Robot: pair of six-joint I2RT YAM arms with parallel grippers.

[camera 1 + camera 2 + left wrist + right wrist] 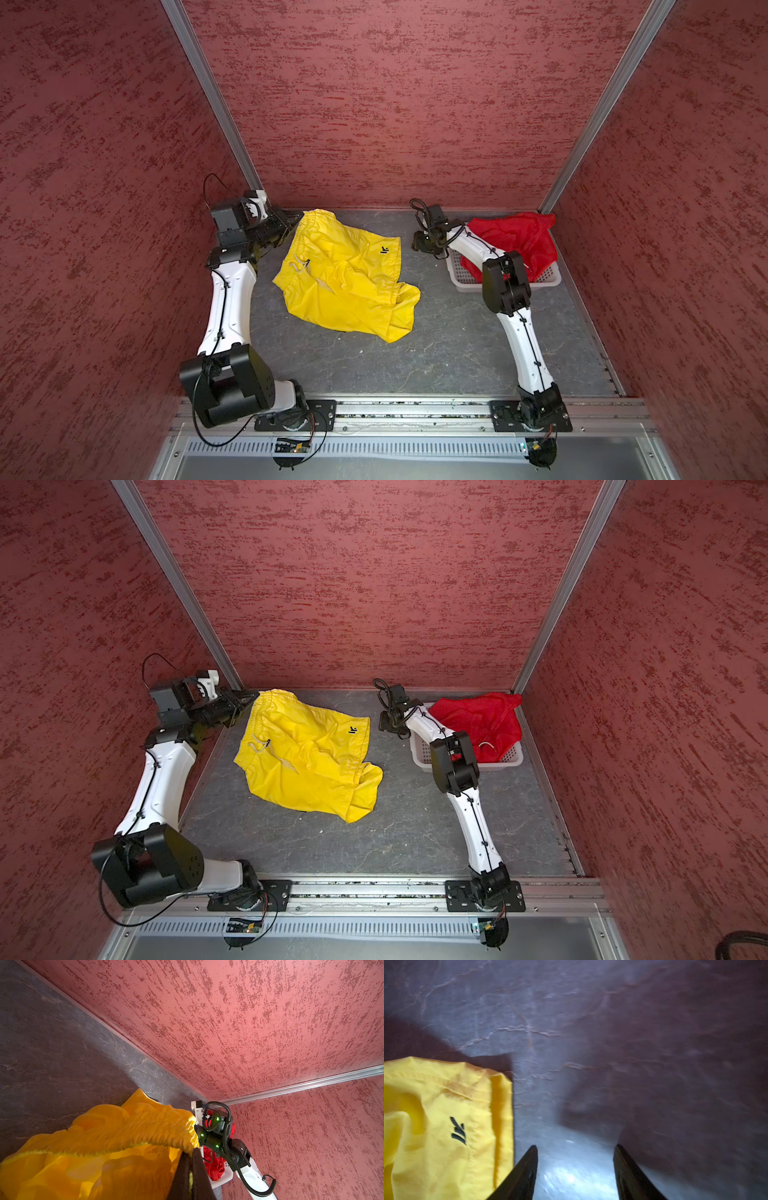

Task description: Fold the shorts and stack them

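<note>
My left pincer (296, 217) is clenched on the far end of the waistband of the yellow shorts (345, 274), close to the far-left corner of the worktop (436, 345). The shorts lie rumpled with the waistband along the left side and the legs running toward the middle. My right pincer (576, 1147) hangs released and empty over bare worktop, with the leg hem bearing the black mark (457, 1131) just beside it on the left, so I judge this arm the nearer one for that hem. The red shorts (515, 241) sit heaped in the white perforated basket (469, 286) at the far-right corner.
</note>
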